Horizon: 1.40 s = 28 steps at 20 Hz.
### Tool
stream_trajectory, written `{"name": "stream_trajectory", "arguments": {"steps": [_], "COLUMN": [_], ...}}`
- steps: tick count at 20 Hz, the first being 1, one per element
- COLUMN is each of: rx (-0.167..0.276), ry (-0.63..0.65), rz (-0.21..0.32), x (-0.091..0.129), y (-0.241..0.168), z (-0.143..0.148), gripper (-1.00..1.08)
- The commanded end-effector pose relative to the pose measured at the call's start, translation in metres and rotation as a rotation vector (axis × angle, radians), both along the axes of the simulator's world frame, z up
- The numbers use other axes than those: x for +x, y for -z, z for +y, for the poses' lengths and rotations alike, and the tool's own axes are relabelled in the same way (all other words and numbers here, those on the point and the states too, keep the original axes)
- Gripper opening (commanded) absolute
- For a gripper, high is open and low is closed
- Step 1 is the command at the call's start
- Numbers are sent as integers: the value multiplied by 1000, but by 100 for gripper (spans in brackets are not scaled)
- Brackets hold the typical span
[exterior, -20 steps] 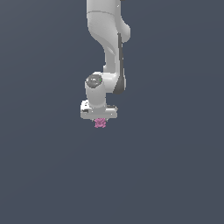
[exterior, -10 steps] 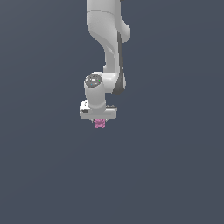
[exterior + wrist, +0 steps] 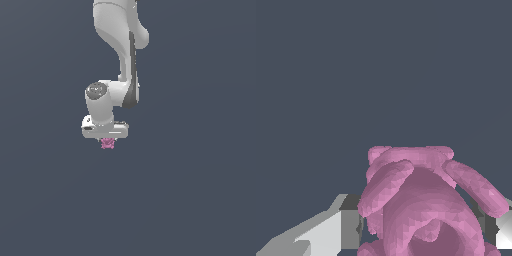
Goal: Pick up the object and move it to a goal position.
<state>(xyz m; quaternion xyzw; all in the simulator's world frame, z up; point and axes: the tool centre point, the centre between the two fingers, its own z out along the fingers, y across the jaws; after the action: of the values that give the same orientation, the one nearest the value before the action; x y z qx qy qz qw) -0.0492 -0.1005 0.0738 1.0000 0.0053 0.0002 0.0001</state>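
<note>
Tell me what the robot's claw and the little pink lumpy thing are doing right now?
gripper: pointing down, fingers closed on either side of the pink object.
pink object: held between the fingers, tucked under the gripper, nothing visible beneath it.

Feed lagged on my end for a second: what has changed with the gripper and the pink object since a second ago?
The gripper has shifted slightly to the left in the exterior view, carrying the pink object with it. Nothing was let go: in the wrist view the pink object sits between the fingers, as before. The arm's pose looks much the same, and the plain grey background is unchanged.
</note>
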Motion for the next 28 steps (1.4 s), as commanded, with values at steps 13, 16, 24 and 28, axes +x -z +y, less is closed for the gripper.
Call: {"name": "stream_trajectory", "arguments": {"steps": [13,16,24,28], "rx": [0,0,0,0], "ry": [0,0,0,0], "rz": [0,0,0,0], "x": [75,89,121,134], "y": [-68,-79,-106,-117], "z": [-58,-68,-91,-101], "gripper": [-100,-100,-100,-100]}}
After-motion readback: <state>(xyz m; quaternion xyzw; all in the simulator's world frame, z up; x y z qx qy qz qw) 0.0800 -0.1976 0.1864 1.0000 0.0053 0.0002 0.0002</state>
